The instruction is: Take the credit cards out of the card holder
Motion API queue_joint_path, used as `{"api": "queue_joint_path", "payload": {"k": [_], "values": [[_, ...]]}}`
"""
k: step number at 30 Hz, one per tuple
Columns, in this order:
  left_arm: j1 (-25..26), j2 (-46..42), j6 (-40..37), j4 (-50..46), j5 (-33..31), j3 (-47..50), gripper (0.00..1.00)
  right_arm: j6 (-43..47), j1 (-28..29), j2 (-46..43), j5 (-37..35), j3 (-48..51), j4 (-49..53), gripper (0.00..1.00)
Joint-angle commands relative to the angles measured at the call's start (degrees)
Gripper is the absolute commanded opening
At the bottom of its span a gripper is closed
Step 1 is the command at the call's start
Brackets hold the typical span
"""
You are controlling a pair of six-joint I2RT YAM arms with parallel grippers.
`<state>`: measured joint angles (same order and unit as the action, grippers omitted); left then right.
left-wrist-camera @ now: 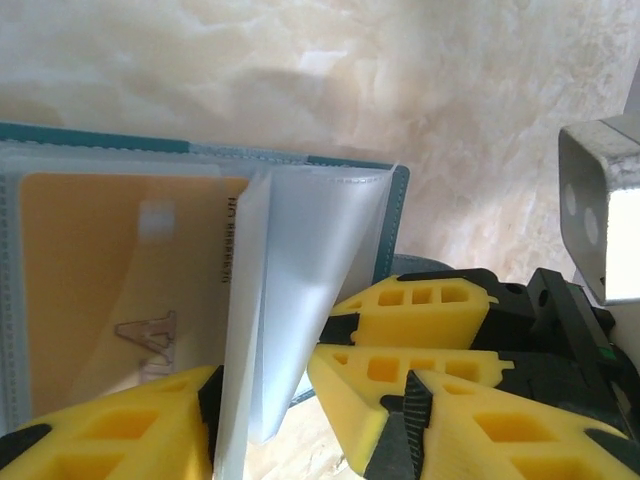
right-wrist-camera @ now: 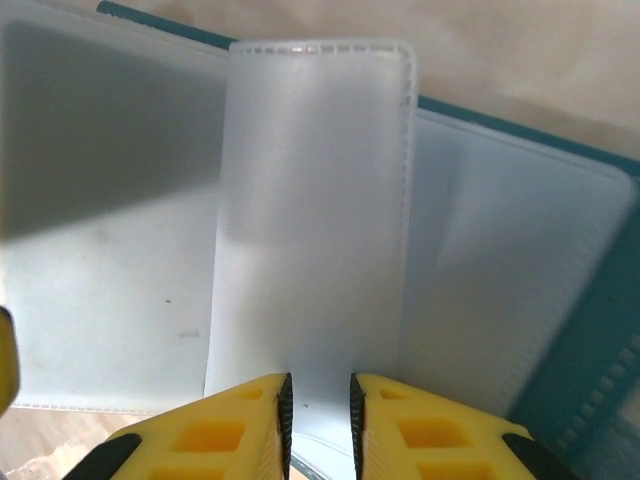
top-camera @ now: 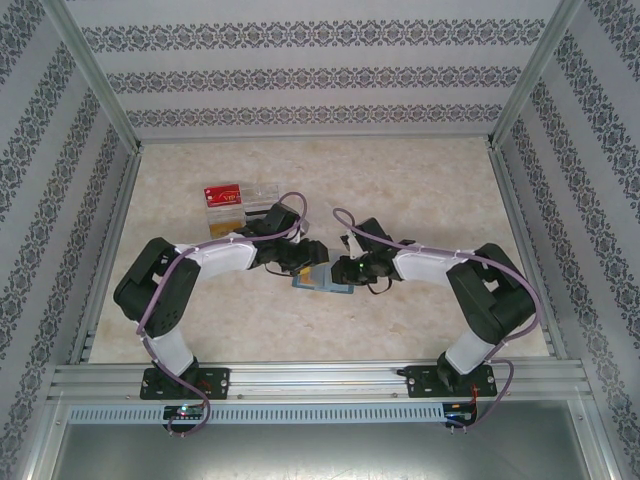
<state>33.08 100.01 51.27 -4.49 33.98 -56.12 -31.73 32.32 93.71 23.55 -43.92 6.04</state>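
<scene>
1. Pinching the clear sleeve [right-wrist-camera: 315,200] upright with the right pincer [right-wrist-camera: 318,420]; may slip or tear if tugged.
2. Straddling that sleeve with the left pincer [left-wrist-camera: 265,380], jaws apart; could clamp plastic, not the card [left-wrist-camera: 110,270].
3. Spotting the card pocketed in the holder [top-camera: 320,281], open on the counter [top-camera: 400,180]; might drag everything.

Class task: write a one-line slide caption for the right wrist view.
Right end effector pinches a clear sleeve of the open card holder.

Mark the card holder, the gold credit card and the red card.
card holder [right-wrist-camera: 600,330], right wrist view, teal cover edge.
gold credit card [left-wrist-camera: 110,260], left wrist view, centre of its face.
red card [top-camera: 222,194], top external view, its middle.
</scene>
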Motion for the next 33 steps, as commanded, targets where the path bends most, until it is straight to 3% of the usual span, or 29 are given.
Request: {"api": "queue_joint_path", "payload": {"k": [1, 9, 14, 19, 24, 33], "values": [[1.53, 0.72, 0.68, 2.73, 1.79, -2.23, 0.53, -1.10, -1.22, -3.56, -2.22, 2.27, -1.70, 0.24], [3.63, 3.05, 2.04, 6.52, 3.28, -3.80, 0.59, -1.72, -3.82, -14.42, -6.89, 8.49, -6.00, 0.24], [3.67, 3.12, 2.24, 4.92, 0.44, -4.18, 0.56, -0.58, -4.37, -19.43, -7.55, 11.05, -7.81, 0.26], [3.48, 0.23, 0.85, -0.80, -6.94, -3.66, 0.47, 0.24, -3.37, -15.90, -3.59, 9.08, -7.60, 0.23], [3.53, 0.38, -0.78, -7.20, -11.35, -4.61, 0.41, 1.54, 1.25, -10.97, -4.88, 5.08, -4.78, 0.21], [3.53, 3.51, -1.08, -7.75, -9.76, -6.09, 0.40, 0.77, 0.42, -4.25, -6.78, 1.41, 0.60, 0.20]]}}
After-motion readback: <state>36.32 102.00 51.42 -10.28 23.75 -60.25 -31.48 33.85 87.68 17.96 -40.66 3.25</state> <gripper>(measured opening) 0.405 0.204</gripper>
